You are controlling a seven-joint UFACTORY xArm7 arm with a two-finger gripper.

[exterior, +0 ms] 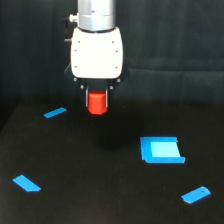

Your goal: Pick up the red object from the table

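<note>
The white, rounded gripper [97, 97] hangs from the arm's silver wrist at the top centre of the exterior view, pointing straight down; its short dark fingers [87, 94] sit close on either side of the small red-orange matte block [97, 103], clamped on its upper part; the block's lower half shows below the fingers, upright, and appears lifted clear of the wide matte black tabletop [100, 200], with a faint dark shadow beneath it; four flat blue pieces lie apart on the tabletop: a thin strip [55, 113] towards the exterior view's left, a squarish sheet [161, 150] towards its right, a small slanted piece [26, 183] at lower left, another [196, 194] at lower right.
</note>
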